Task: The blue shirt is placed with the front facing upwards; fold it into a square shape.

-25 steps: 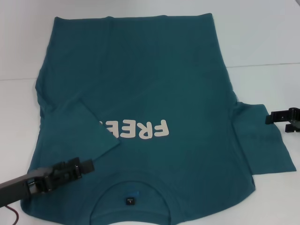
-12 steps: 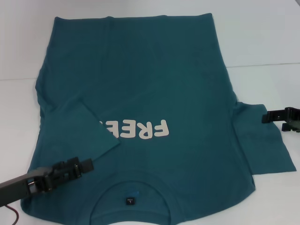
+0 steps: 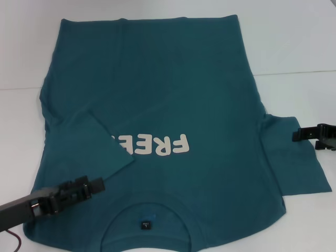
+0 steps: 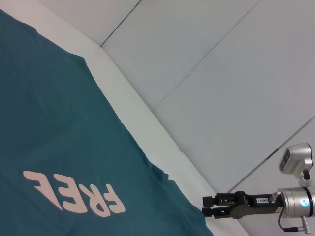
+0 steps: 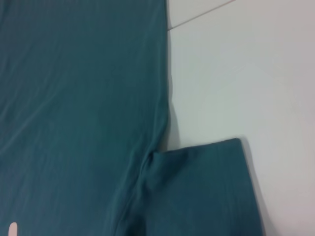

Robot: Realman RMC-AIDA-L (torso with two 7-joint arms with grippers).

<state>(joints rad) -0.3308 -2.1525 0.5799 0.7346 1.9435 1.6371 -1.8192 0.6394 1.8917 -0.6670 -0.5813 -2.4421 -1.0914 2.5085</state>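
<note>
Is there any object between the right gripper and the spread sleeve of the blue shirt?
Nothing visible is in the way. The right gripper hangs directly over the spread sleeve of the blue shirt, with only open space between them.

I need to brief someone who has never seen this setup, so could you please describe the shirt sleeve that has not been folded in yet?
A blue shirt covers most of the white table, collar toward the robot. On the robot's right, one short sleeve lies flat out on the table, under the right gripper. The other sleeve is already folded onto the chest, covering the end of the cream lettering.
</note>
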